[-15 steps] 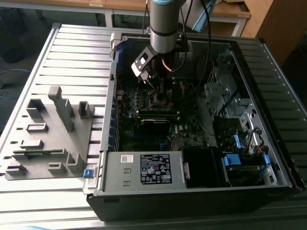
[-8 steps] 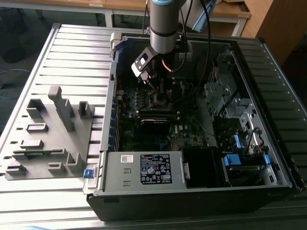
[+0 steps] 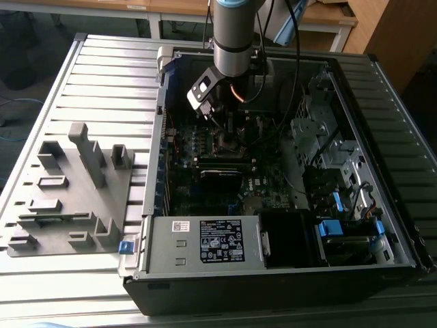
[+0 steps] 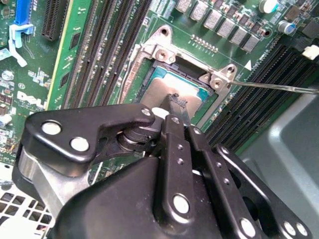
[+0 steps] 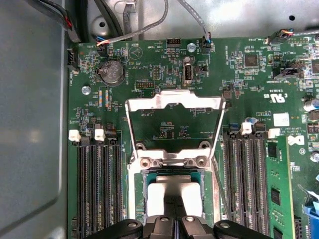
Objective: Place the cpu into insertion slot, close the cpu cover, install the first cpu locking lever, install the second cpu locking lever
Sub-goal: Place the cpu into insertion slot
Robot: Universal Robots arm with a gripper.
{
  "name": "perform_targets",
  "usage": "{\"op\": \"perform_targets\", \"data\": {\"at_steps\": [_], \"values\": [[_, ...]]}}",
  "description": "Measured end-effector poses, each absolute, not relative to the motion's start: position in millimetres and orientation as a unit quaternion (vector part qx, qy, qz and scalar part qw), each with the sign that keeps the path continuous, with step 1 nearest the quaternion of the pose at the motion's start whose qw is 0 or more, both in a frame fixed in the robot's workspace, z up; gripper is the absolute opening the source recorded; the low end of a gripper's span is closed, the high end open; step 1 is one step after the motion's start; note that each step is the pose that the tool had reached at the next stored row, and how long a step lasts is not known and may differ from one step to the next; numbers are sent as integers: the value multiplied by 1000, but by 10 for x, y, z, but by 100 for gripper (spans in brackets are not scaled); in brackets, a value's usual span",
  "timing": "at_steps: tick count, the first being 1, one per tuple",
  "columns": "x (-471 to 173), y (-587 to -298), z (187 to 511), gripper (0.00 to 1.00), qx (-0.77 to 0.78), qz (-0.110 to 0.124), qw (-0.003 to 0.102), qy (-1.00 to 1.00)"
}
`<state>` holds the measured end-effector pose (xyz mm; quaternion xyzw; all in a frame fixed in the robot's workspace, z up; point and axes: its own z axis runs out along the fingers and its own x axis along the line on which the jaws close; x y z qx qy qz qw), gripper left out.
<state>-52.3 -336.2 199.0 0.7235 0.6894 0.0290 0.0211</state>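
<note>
Inside the open computer case, my gripper (image 3: 229, 130) hangs over the insertion slot (image 3: 225, 141). In both wrist views the cpu (image 4: 162, 88) (image 5: 160, 193) lies flat inside the insertion slot (image 4: 159, 52) (image 5: 174, 162), its grey-silver top facing up. The black fingers of the gripper (image 4: 175, 102) (image 5: 174, 220) are shut together, tips at the middle of the cpu's top; whether they touch it I cannot tell. The cpu cover (image 5: 174, 101) stands swung open beyond the slot's hinge edge. A thin locking lever (image 4: 279, 85) (image 5: 222, 191) sticks out beside the slot.
Long black memory slots (image 5: 97, 189) (image 5: 246, 184) flank the socket on both sides. Cables (image 5: 149, 25) run along the board's far edge by the grey case wall (image 5: 30, 124). On the exterior view's left a grey fixture tray (image 3: 68, 198) lies outside the case (image 3: 205, 246).
</note>
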Motion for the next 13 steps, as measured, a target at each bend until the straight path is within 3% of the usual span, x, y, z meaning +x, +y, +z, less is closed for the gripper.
{"op": "perform_targets", "data": {"at_steps": [13], "values": [[-523, -3362, 2206, 11, 724, 29, 21, 689]]}}
